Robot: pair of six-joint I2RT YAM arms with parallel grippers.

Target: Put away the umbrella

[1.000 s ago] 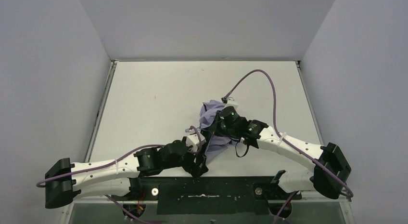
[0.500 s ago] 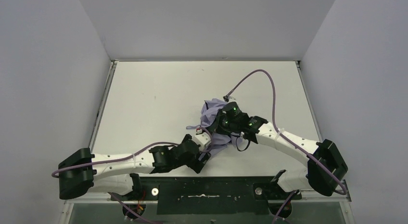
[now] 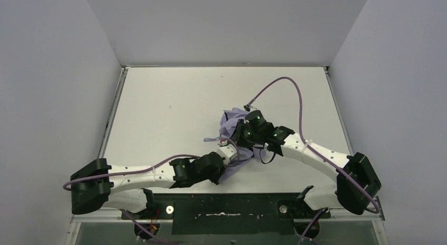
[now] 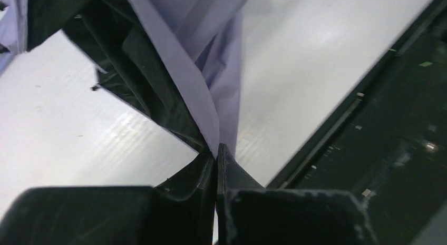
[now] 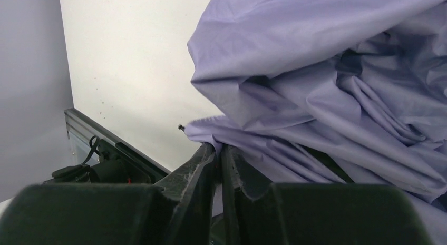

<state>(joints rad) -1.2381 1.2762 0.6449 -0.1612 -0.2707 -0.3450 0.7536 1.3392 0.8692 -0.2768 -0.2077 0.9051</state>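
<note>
The pale lavender folding umbrella (image 3: 230,130) w/ thin black ribs lies as a crumpled bunch at mid-frame in the top view, slightly right of centre, on the flat white table (image 3: 168,105). Canopy is collapsed but loose: folds stick out unevenly, and a thin strap sticks out on the left; no sleeve shows. Handle and wrist loop can't be made out.

Left gripper (image 4: 216,151) sits at the bunch's lower-left edge, fingers together, pinching a narrow fold of fabric (image 4: 211,71) right at the tips, black fabric just beside it. Right gripper (image 5: 219,148) comes in from the lower right, jaws near-closed, apparently nipping the fabric hem (image 5: 327,97) at the tips.

Judgement: roughly mid-task. Collapsing looks done. Left to do: gather pleats, wrap tight, fasten, set it away. The black strip (image 3: 226,209) runs along the table's bottom edge.
</note>
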